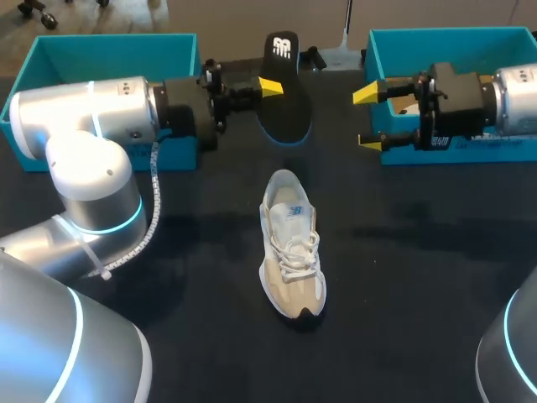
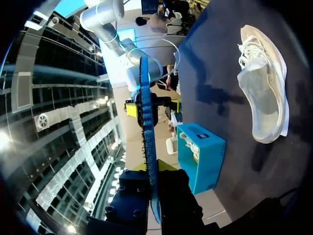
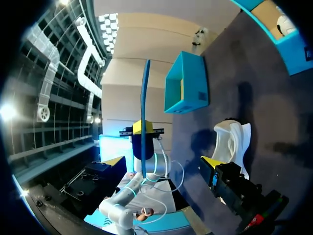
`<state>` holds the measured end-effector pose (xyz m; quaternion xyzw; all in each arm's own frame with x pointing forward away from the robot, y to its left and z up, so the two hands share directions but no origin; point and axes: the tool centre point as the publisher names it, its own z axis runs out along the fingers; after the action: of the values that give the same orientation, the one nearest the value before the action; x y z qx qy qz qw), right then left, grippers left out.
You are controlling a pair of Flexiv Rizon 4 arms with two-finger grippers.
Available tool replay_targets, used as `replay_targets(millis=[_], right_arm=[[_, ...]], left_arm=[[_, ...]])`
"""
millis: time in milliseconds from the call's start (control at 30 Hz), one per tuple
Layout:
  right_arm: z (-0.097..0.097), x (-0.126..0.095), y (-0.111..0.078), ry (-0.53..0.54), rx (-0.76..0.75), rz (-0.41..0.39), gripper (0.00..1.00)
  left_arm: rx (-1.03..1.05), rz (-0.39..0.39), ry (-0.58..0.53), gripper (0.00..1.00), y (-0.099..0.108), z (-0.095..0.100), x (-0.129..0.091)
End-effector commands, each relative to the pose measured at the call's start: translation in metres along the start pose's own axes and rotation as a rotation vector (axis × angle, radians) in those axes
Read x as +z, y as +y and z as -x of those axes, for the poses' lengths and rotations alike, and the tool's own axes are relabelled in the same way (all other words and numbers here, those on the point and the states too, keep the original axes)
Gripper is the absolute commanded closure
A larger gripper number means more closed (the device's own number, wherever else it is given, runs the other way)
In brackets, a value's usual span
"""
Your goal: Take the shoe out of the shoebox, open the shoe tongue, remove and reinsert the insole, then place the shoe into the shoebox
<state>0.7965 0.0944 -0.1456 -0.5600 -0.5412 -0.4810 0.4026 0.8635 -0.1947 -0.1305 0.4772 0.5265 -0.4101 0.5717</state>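
A white and beige shoe (image 1: 291, 243) lies on the dark table near the middle, toe toward the front edge. Its black insole (image 1: 285, 84) with a blue rim is held up off the table behind the shoe, with my left gripper (image 1: 267, 86) shut on its left edge. In the left wrist view the insole (image 2: 146, 137) stands edge-on between that gripper's (image 2: 154, 169) fingers, the shoe (image 2: 264, 83) off to one side. My right gripper (image 1: 369, 119) hangs open and empty, facing the insole from the right. From the right wrist the insole (image 3: 145, 103) shows edge-on ahead of the open gripper (image 3: 163, 161).
A teal shoebox (image 1: 109, 50) stands at the back left behind my left arm. A second teal box (image 1: 453, 46) stands at the back right under my right wrist, with something pale inside. The table in front of the shoe is bare.
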Motion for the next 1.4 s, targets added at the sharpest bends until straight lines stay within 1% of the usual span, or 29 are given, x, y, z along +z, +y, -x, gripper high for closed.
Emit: replay_targets(millis=[33,267,300,333,367,433,467,500,567,600,633,700,767,800,967,1000,1200,1400], right_arm=[[-0.003,0.011,0.004,-0.002,-0.006,-0.006,0.0],[-0.003,0.02,0.005,0.001,-0.007,-0.028,0.0],[-0.003,0.021,0.005,0.003,-0.006,-0.032,0.04],[-0.003,0.022,0.005,0.004,-0.006,-0.034,0.04],[-0.003,0.024,0.004,0.005,-0.006,-0.036,0.07],[-0.002,0.026,0.004,0.009,-0.005,-0.039,0.16],[-0.002,0.026,0.004,0.012,-0.004,-0.041,0.22],[-0.002,0.026,0.004,0.014,-0.004,-0.042,0.25],[-0.002,0.027,0.004,0.017,-0.006,-0.044,0.26],[-0.003,0.027,0.004,0.018,-0.006,-0.049,0.28],[-0.003,0.028,0.005,0.017,-0.006,-0.054,0.32],[-0.003,0.03,0.005,0.017,-0.005,-0.065,0.36],[-0.002,0.032,0.005,0.016,-0.004,-0.074,0.42],[-0.002,0.032,0.005,0.017,-0.004,-0.076,0.44],[-0.002,0.035,0.005,0.02,-0.001,-0.091,0.47],[-0.002,0.035,0.005,0.022,-0.001,-0.094,0.5],[-0.001,0.04,0.006,0.031,-0.001,-0.11,0.52],[-0.001,0.051,0.006,0.046,0.002,-0.132,0.55]], left_arm=[[0.009,0.015,-0.005,1.0,-0.003,-0.004,0.006],[0.005,0.013,0.006,1.0,-0.006,-0.006,0.007],[0.008,0.016,0.007,1.0,-0.006,-0.007,0.008],[0.011,0.017,0.008,1.0,-0.006,-0.007,0.008],[0.012,0.017,0.009,1.0,-0.007,-0.008,0.009],[0.017,0.02,0.01,1.0,-0.007,-0.009,0.01],[0.034,0.018,0.012,1.0,-0.008,-0.009,0.011],[0.044,0.02,0.016,1.0,-0.008,-0.01,0.012],[0.056,0.02,0.019,1.0,-0.008,-0.012,0.014],[0.058,0.022,0.02,1.0,-0.009,-0.013,0.015],[0.058,0.022,0.02,1.0,-0.009,-0.014,0.016],[0.07,0.022,0.015,1.0,-0.011,-0.015,0.019],[0.071,0.021,0.011,1.0,-0.013,-0.016,0.021],[0.071,0.02,0.01,1.0,-0.013,-0.016,0.022],[0.07,0.015,0.002,1.0,-0.017,-0.016,0.027],[0.07,0.015,0.002,1.0,-0.017,-0.016,0.028],[0.071,0.018,0.003,1.0,-0.017,-0.019,0.034],[0.073,0.019,0.0,1.0,-0.017,-0.019,0.041]])
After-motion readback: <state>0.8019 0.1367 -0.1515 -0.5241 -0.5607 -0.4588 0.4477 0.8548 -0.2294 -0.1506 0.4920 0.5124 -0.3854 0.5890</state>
